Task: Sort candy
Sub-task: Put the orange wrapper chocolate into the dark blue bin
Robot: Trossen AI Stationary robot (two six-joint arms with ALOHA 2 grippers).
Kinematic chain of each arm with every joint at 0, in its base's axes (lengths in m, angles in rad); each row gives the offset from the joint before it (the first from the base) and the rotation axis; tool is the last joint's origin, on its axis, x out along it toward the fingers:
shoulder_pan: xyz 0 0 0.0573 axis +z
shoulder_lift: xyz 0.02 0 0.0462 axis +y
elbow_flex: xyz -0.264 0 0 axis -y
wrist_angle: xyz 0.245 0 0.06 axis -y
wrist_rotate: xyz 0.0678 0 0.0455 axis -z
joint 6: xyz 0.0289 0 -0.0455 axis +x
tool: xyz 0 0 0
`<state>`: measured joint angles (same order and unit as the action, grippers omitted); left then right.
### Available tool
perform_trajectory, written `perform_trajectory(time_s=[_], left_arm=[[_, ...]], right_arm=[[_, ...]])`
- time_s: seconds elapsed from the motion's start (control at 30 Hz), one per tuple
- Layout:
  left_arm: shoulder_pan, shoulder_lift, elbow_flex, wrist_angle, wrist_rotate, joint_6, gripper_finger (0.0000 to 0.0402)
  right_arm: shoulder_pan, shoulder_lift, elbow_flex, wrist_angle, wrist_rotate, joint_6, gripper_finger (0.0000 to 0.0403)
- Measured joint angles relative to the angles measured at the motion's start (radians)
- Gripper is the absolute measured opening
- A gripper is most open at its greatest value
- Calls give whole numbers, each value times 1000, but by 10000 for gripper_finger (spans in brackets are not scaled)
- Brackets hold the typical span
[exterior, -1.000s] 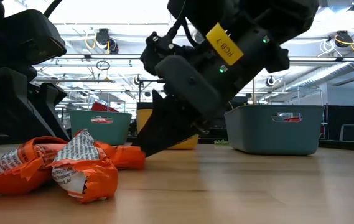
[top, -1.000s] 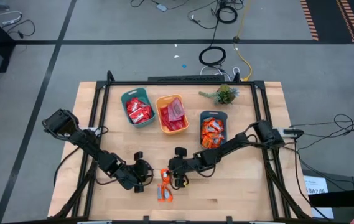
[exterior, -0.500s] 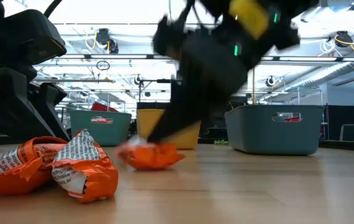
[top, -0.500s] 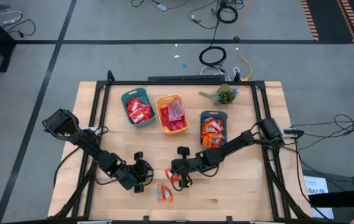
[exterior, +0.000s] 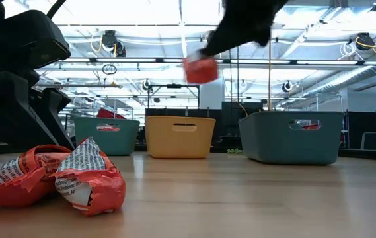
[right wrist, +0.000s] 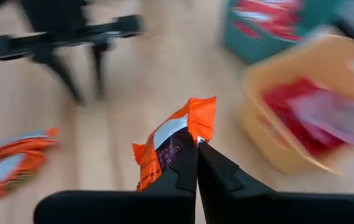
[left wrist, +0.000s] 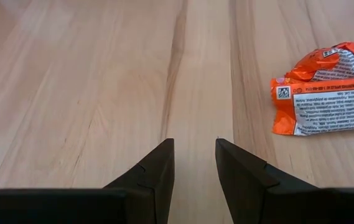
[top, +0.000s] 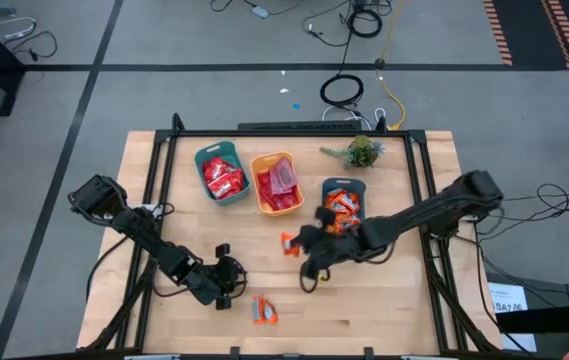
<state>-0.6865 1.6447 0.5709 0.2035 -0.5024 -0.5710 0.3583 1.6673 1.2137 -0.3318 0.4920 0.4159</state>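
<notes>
Gripping one orange candy [right wrist: 175, 140] between closed fingers, the right gripper [top: 294, 243] holds it clear above the surface [top: 384, 300], just beside the orange bin [top: 274, 184]. The left gripper [left wrist: 193, 155] rests low near the front edge, fingers slightly parted on nothing, near two more orange candies [top: 264, 311].

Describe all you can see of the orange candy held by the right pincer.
The orange candy is a small flat packet of shiny crinkled wrap, with a dark patch bearing pale print. The right pincer is shut on its lower edge, and it stands up past the tips. It hangs in the air above the table, near the orange-filled bin, touching nothing else.
</notes>
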Motion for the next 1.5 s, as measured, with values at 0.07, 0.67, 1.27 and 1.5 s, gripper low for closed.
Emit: perform_trajectory(time_s=[0.07,0.67,1.27,1.5], left_arm=[[0,0,0,0,0,0,128],[0,0,0,8,0,-1,128],[0,0,0,8,0,0,128],[0,0,0,8,0,0,128]], right_arm=[[10,-50,0,-99,58,68,0],[48,-345,-239,-577,235,710,0],[-51,-381,-318,-569,238,795,101],[-58,-381,-317,-554,236,793,163]])
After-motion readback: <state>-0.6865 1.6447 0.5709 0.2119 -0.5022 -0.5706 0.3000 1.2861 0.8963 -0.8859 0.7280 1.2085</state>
